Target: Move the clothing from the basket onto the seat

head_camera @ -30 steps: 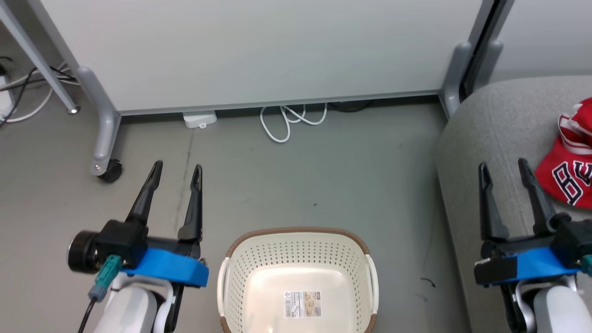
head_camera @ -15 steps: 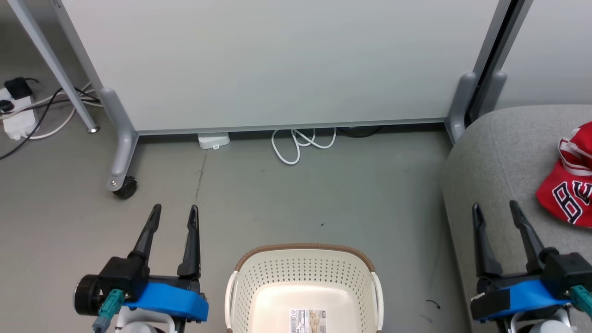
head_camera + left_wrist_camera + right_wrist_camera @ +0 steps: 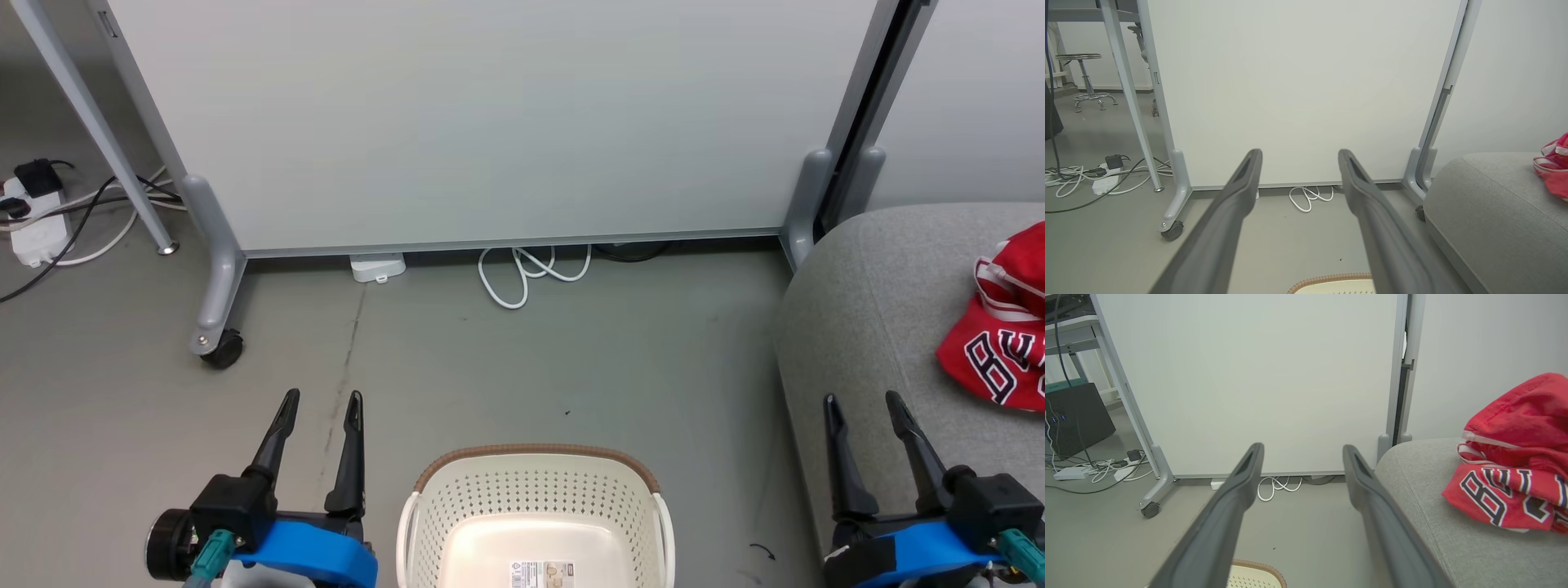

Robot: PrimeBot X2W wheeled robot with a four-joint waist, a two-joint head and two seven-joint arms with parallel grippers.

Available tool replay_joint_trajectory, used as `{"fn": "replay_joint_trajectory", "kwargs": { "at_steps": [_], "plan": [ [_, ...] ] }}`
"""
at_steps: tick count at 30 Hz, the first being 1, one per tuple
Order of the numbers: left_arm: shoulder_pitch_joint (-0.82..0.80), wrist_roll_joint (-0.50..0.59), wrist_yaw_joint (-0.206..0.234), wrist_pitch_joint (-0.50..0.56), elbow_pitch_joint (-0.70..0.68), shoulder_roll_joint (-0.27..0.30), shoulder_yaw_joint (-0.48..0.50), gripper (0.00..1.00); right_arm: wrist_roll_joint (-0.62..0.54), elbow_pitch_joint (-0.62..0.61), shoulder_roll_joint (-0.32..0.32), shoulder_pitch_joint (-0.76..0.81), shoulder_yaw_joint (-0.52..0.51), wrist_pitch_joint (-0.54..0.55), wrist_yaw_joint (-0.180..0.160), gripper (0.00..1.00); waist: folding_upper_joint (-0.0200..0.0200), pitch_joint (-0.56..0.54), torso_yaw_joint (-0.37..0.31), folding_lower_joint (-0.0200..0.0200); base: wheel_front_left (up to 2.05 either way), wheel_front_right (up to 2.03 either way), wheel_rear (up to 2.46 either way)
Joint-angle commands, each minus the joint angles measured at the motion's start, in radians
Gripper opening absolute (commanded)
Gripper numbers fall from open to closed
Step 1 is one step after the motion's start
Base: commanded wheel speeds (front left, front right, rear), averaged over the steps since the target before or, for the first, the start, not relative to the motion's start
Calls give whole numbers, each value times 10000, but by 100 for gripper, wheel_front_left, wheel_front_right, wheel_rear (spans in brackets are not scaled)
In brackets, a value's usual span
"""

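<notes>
Clothing (image 3: 1000, 359) lies crumpled on grey fabric seat (image 3: 865, 310); left hand (image 3: 323, 396), right hand (image 3: 860, 398) gape empty.

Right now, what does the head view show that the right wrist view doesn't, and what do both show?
Head view adds the open left gripper and the label sticker inside the basket. Right wrist view adds a dark cabinet below a desk. Both share the open right gripper, the jersey on the seat, the white cable coil and the partition panel.
</notes>
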Motion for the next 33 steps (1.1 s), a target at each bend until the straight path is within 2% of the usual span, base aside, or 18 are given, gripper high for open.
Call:
{"fn": "replay_joint_trajectory", "kwargs": {
  "at_steps": [1, 10, 11, 16, 33],
  "plan": [
    [97, 106, -41, -47, 23, -26, 73, 100, 107, 9, 17, 153, -33, -33, 5, 100, -1, -15, -5, 0, 0, 0, 0],
    [24, 275, -97, -47, 42, -120, 253, 100, 175, 62, 18, 117, 7, -33, 5, 100, -1, -16, -60, 0, 0, 0, 0],
    [33, 251, -92, 4, 81, -117, 216, 0, 125, 73, 2, 12, 9, 2, 0, 0, -1, -18, -61, 0, 0, 0, 0],
    [340, 87, -93, 98, 458, -158, 236, 0, 278, 502, 42, 92, -16, 102, 0, 0, -1, -18, -69, 0, 0, 0, 0],
    [141, -2922, -109, 875, 263, -204, 722, 0, 3375, 457, 32, -137, -74, 871, 1, 0, -1, -4, -189, 0, 0, 0, 0]
  ]
}}
